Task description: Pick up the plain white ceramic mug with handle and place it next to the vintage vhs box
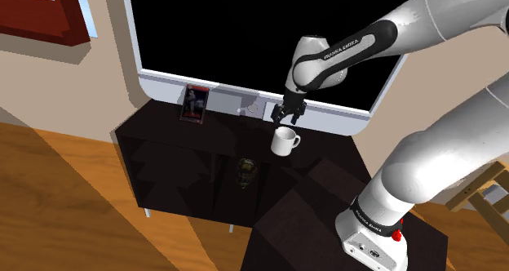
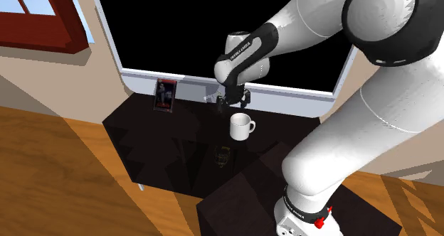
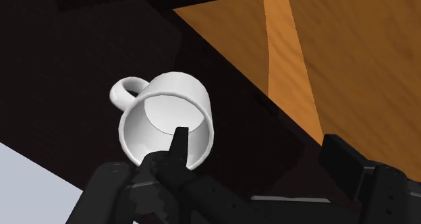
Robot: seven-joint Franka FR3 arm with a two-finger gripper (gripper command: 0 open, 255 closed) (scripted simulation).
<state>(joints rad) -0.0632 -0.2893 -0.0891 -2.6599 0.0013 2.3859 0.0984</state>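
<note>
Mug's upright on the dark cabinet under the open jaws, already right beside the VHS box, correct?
Not beside it. The shoulder view shows the mug upright under the open jaws but well apart from the VHS box, which stands farther toward that view's left on the cabinet.

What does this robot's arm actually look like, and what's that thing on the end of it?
The arm is made of rounded, glossy white segments with dark joints; one dark band bears white FRANKA EMIKA lettering. A small red part sits near its foot. The end is an all-black two-finger gripper.
</note>
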